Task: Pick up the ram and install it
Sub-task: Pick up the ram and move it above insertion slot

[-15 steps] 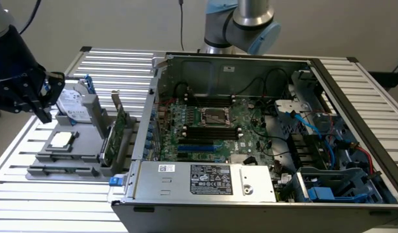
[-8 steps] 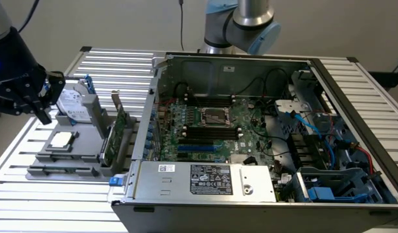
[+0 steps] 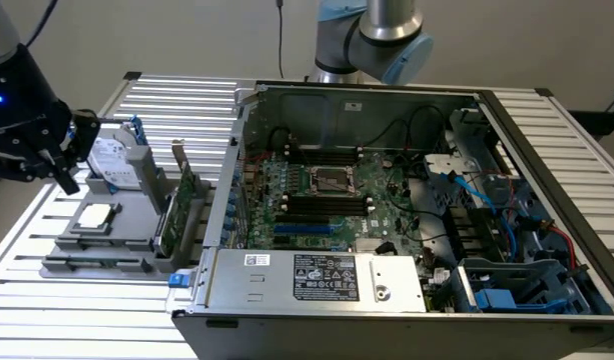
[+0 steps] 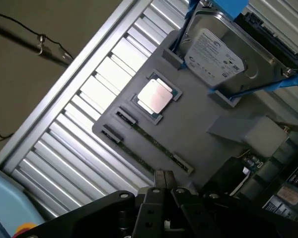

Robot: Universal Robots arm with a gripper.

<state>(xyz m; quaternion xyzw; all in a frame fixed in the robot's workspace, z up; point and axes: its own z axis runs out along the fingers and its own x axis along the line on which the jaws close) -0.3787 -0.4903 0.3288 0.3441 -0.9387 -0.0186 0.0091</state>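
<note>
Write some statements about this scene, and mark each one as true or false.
1. The ram lies in the gray holder. True.
2. The gripper holds the ram. False: the ram rests in the holder, apart from the gripper.
3. The computer case is closed. False: it is open, and the motherboard shows.
4. A hard drive stands in the holder. True.

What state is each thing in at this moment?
ram: on edge in a slot of the gray holder, not picked up
claw: hovering over the holder, apart from the ram
computer case: open, side panel off
hard drive: propped in the holder's cradle
processor: flat in its recess
expansion card: on edge in the holder
</note>
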